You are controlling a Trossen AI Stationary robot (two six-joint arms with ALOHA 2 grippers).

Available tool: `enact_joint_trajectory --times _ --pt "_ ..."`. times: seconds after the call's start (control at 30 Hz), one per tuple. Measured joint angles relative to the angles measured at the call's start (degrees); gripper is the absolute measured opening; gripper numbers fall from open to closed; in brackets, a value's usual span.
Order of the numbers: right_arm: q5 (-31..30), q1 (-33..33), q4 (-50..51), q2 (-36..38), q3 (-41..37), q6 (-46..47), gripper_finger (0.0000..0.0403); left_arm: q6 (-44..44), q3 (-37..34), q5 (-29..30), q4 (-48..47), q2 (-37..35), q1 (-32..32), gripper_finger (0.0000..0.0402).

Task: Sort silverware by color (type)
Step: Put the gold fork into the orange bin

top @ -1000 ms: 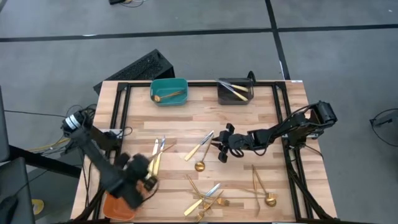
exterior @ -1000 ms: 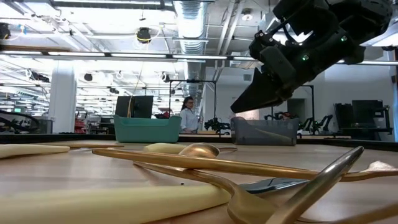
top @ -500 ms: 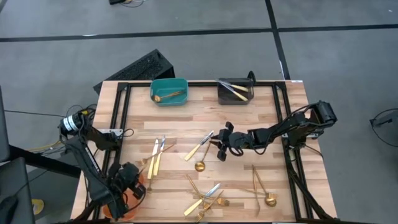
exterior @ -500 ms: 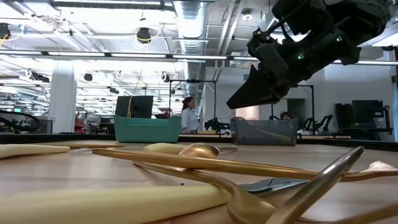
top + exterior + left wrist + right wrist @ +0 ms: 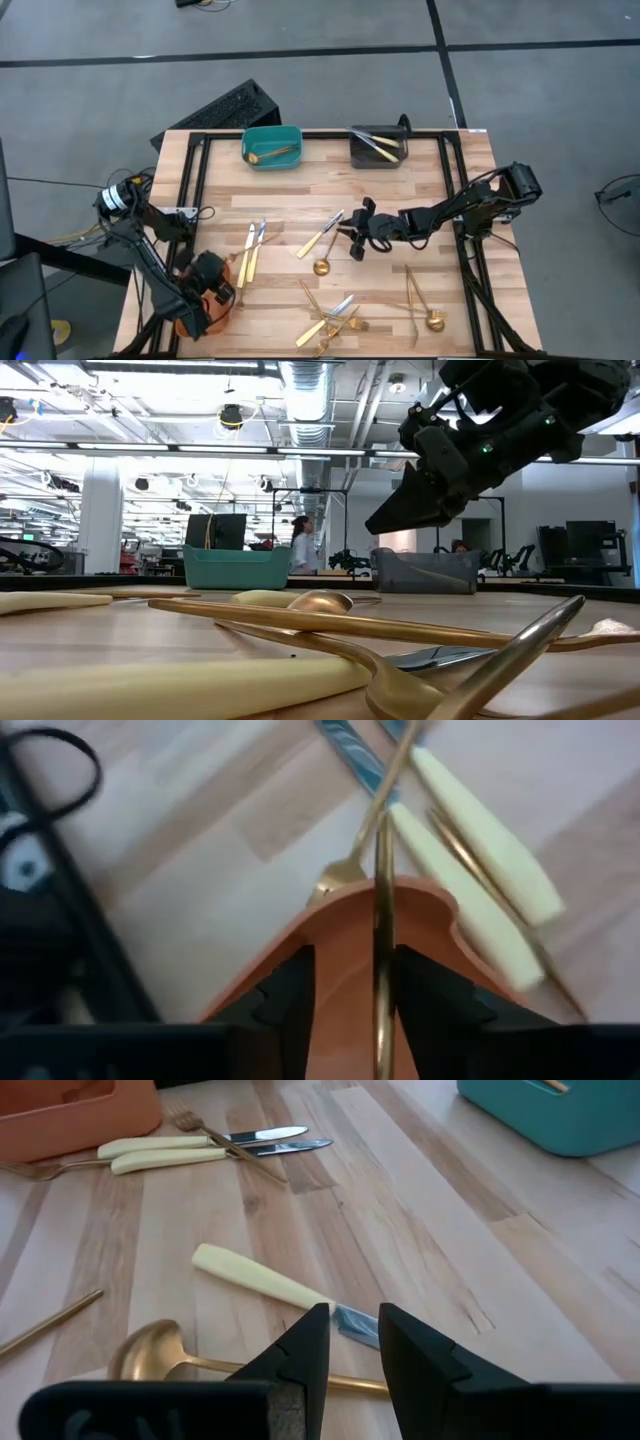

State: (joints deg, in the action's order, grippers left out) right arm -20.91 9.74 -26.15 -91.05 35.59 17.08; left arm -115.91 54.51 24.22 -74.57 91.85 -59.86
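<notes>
Gold silverware lies scattered on the wooden table: two cream-handled knives (image 5: 250,255), a knife (image 5: 262,1285) and a spoon (image 5: 150,1352) under my right gripper, and a cluster (image 5: 330,320) near the front edge. My left gripper (image 5: 350,965) hangs open over the orange bin (image 5: 340,920) at the near left corner (image 5: 183,326). A slim gold shaft (image 5: 383,920) stands between its fingers and crosses the bin's rim. My right gripper (image 5: 350,1325) hovers open above the table's middle (image 5: 358,240), holding nothing. My left gripper has the gold shaft (image 5: 383,970) in its gap, running along the fingers and close to one finger (image 5: 430,995), with free room on the other side. Whether that finger touches it, I cannot tell. The shaft's lower end is out of the picture.
A teal bin (image 5: 271,146) with a gold piece and a grey bin (image 5: 379,146) with several pieces stand at the far edge. A spoon and a fork (image 5: 425,305) lie near the right front. A black frame runs along the table's sides.
My left gripper has come down from higher up over the near left corner and now hangs low over the orange bin.
</notes>
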Motion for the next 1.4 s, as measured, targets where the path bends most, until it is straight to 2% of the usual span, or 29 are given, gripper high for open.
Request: enact_joint_trajectory --times 0.1,0.2,0.33,0.5,0.63,0.87,1.13,1.27,1.4 --pt "0.0 0.08 0.19 0.0 0.0 0.0 0.0116 2.76 0.9 -3.93 -0.07 -0.09 0.66 0.0128" --pt "0.0 0.38 0.37 0.0 0.0 0.0 0.0116 4.12 3.38 -4.26 -0.34 -0.11 0.69 0.0128" --pt "0.02 0.06 0.89 0.72 0.0 -0.02 0.0116 5.69 7.66 0.39 -2.97 -0.13 0.61 0.0128" --pt "0.02 0.04 2.07 3.19 0.02 -0.03 0.0116 9.01 10.69 10.6 -5.93 -0.19 1.13 0.0128" --pt "0.02 0.02 5.16 6.32 0.02 -0.46 0.0116 15.24 10.22 10.71 -4.93 -0.2 4.98 0.0128" --pt "-0.02 0.02 14.48 15.0 0.0 -3.03 0.0116 35.7 9.54 10.14 1.9 -0.2 16.15 0.0128" --pt "-0.09 -0.02 28.0 29.61 0.02 -5.13 0.0116 61.93 9.17 6.97 7.54 -0.2 31.51 0.0128" --pt "-1.61 -0.02 32.89 34.51 0.02 -4.29 0.0116 74.7 8.19 4.02 13.47 -0.2 38.92 0.0128" --pt "-3.33 -0.02 36.11 35.64 0.02 -1.57 0.0116 84.09 6.04 -1.42 19.49 -0.2 45.8 0.0128"
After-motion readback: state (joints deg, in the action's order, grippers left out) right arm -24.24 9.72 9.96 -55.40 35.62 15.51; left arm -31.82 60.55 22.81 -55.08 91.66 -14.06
